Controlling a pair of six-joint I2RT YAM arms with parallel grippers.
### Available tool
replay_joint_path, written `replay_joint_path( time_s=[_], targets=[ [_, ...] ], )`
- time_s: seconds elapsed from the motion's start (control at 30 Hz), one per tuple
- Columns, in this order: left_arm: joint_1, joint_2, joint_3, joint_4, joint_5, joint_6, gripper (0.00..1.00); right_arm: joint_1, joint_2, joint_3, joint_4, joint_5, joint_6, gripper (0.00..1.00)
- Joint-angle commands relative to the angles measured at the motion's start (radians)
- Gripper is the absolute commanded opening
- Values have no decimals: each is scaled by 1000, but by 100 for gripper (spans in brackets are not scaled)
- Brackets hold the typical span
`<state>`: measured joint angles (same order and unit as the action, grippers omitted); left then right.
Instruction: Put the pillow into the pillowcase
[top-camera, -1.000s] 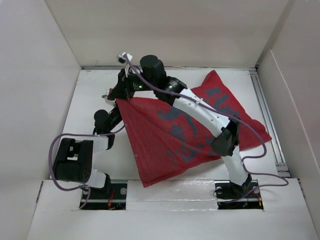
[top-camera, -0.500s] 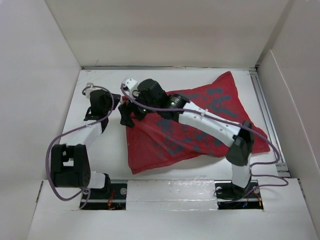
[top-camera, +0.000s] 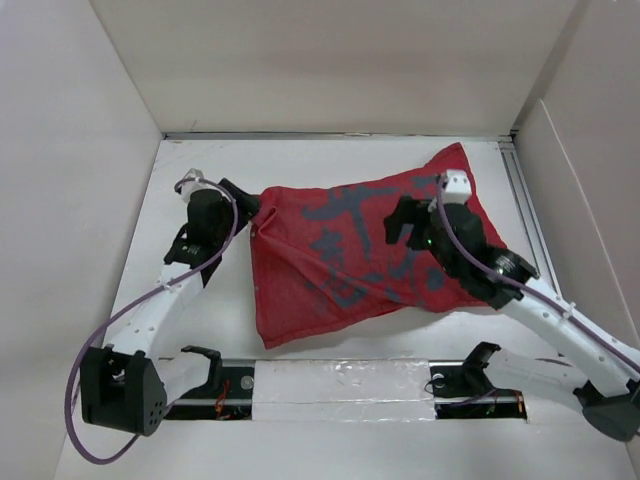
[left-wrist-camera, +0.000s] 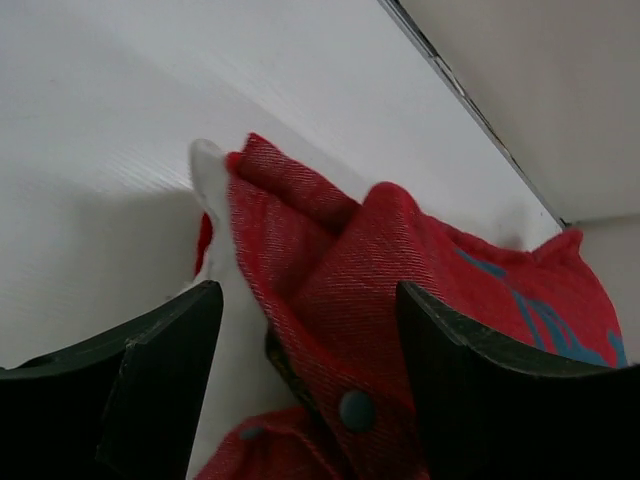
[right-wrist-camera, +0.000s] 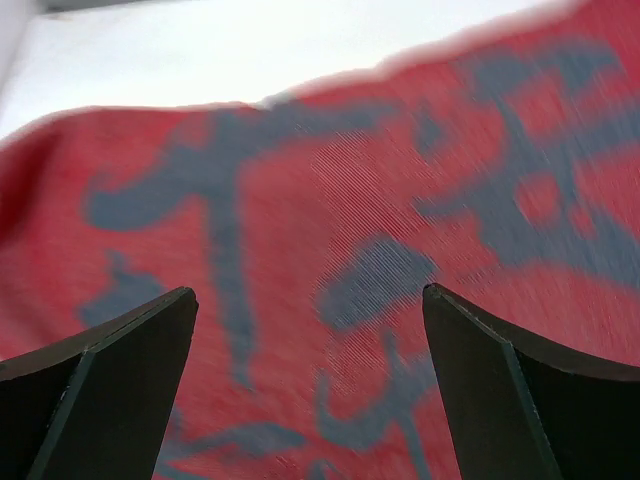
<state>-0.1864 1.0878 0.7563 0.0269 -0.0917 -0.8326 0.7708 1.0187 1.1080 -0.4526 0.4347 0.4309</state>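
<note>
Bare table (top-camera: 225, 310) left of and beyond the red pillowcase (top-camera: 370, 250), right corner near the side wall (top-camera: 590, 180). From above, only plump red cloth with grey-blue marks. At the left wrist, a white sliver of pillow (left-wrist-camera: 208, 175) at its corner. Left gripper (left-wrist-camera: 308, 300) released astride that corner, right gripper (right-wrist-camera: 310, 295) released above the cloth.

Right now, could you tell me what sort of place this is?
Likely a robot test cell: white walls box in a white table, left arm and right arm bolted at its near edge.
</note>
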Motion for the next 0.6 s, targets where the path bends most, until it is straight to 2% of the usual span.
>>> replay_joint_path(
  time_s=[0.0, 0.17, 0.23, 0.27, 0.3, 0.33, 0.37, 0.4, 0.47, 0.5, 0.57],
  targets=[
    [-25, -32, 109, 1, 11, 90, 67, -4, -141, -178, -43, 150, 250, 100],
    [-25, -16, 310, -99, -214, 112, 67, -13, -290, -344, -66, 179, 474, 100],
    [-25, 27, 377, -53, -204, 144, 68, -13, -318, -396, -66, 193, 502, 100],
    [-25, 119, 393, 3, -153, 203, 70, -13, -318, -414, -54, 193, 512, 100],
    [-25, 264, 470, 183, 123, 260, 66, -51, -289, -459, 31, 158, 513, 100],
    [-25, 265, 471, 185, 125, 260, 66, -51, -257, -459, 32, 157, 513, 100],
    [-25, 434, 500, 236, 221, 274, 55, -70, -218, -459, 66, 139, 497, 100],
    [-25, 510, 518, 358, 363, 274, 44, -86, -175, -473, 142, 121, 497, 100],
    [-73, 625, 538, 433, 365, 251, 43, -137, -30, -464, 192, 130, 486, 100],
    [-88, 721, 555, 423, 375, 251, 38, -157, 16, -455, 213, 130, 486, 100],
    [-128, 786, 615, 377, 337, 273, 38, -221, 105, -418, 281, 78, 471, 100]
  ],
)
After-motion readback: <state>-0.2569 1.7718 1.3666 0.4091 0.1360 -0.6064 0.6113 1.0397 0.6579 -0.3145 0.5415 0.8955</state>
